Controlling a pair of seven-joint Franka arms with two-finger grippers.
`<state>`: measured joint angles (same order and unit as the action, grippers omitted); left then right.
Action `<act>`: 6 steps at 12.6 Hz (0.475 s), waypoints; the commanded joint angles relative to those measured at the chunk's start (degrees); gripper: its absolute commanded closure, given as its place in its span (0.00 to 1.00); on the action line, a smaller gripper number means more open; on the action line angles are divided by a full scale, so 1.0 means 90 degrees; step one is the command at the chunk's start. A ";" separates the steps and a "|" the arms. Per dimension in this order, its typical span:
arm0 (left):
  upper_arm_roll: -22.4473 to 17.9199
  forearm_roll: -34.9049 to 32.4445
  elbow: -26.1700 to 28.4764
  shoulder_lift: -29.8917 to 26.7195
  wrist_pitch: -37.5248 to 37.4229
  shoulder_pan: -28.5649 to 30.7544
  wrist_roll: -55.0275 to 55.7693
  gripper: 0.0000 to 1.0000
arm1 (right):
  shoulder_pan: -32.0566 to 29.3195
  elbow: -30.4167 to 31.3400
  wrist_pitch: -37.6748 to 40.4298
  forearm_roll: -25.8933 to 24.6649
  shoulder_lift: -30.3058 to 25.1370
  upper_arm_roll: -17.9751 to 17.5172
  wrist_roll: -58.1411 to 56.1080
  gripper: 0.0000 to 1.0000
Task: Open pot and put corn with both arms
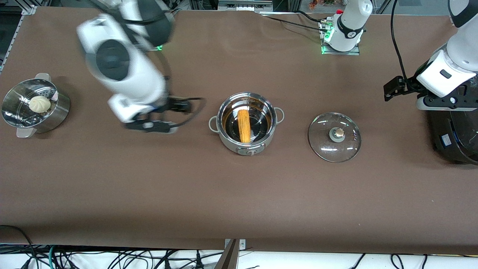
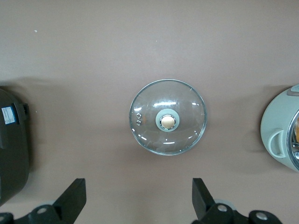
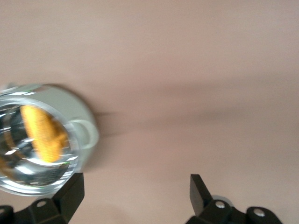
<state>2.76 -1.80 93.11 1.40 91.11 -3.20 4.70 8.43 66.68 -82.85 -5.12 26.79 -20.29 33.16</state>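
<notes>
The steel pot (image 1: pixel 227 136) stands open in the middle of the table, dial plate toward the front camera. The corn (image 1: pixel 244 125) lies inside it. The glass lid (image 1: pixel 347 130) with its beige knob (image 1: pixel 339 132) lies flat on the table beside the pot, toward the left arm's end. My right gripper (image 1: pixel 151 126) is open and empty over the table between the steamer and the pot. Its wrist view (image 3: pixel 136 179) shows the pot (image 3: pixel 77 112) and corn (image 3: pixel 42 133). My left gripper (image 1: pixel 446 102) is open and empty over the table near the lid. Its wrist view (image 2: pixel 139 182) shows the lid (image 2: pixel 187 107).
A perforated steel steamer (image 1: pixel 56 116) with a white bun (image 1: pixel 39 104) stands at the right arm's end. The big black cooker (image 1: pixel 455 134) stands at the left arm's end and shows in the left wrist view (image 2: pixel 11 144). Bare brown table lies nearer the front camera.
</notes>
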 commanded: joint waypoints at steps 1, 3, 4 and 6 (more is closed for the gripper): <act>-0.0073 0.0112 0.0123 -0.0166 0.0091 -0.0074 -0.0063 0.00 | -0.0681 0.0160 0.0143 -0.0037 -0.0134 0.0105 -0.0743 0.00; -0.0063 0.0131 0.0142 -0.0185 0.0072 -0.0074 -0.0063 0.00 | -0.0955 0.0199 0.0037 0.0119 -0.0427 0.0680 -0.0793 0.00; -0.0063 0.0131 0.0123 -0.0175 0.0082 -0.0074 -0.0063 0.00 | -0.0975 0.0286 -0.0109 0.0168 -0.0563 0.0876 -0.0803 0.00; -0.0063 0.0122 0.0123 -0.0175 0.0101 -0.0094 -0.0063 0.00 | -0.1043 0.1558 -0.0731 0.0207 -0.1488 0.1277 -0.0803 0.00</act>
<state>2.76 -1.79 93.12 1.14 91.18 -3.50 4.70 -0.64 68.36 -84.25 -4.54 22.83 -11.06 26.06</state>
